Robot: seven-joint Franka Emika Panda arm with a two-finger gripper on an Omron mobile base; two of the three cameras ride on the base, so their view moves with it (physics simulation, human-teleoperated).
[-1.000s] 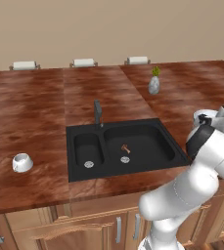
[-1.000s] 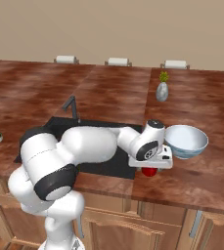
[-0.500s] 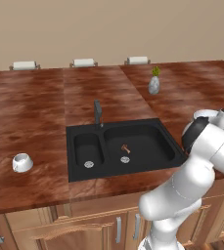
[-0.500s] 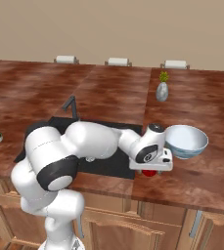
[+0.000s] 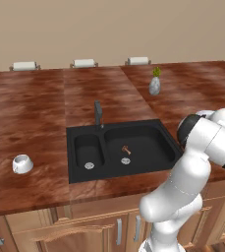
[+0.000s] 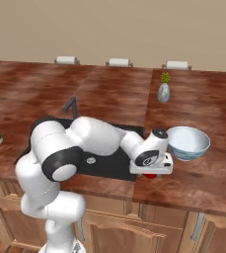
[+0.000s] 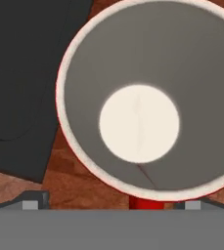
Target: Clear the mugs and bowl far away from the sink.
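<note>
Red mug (image 7: 147, 97): we find it upright, mouth up, directly beneath our gripper (image 6: 151, 170), jaws spread wide, gripping nothing, sink (image 7: 20, 73) just beside.

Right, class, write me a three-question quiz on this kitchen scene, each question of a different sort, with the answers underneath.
1. True or false: the white mug stands on the counter to the left of the sink.
2. Which thing does the gripper hang directly above? A) the vase B) the red mug C) the faucet
3. Fill the gap: the bowl sits on the counter just to the ____ of the red mug in the right base view.

Key
1. True
2. B; the hand view looks straight down into it, jaws wide open
3. Right
</note>
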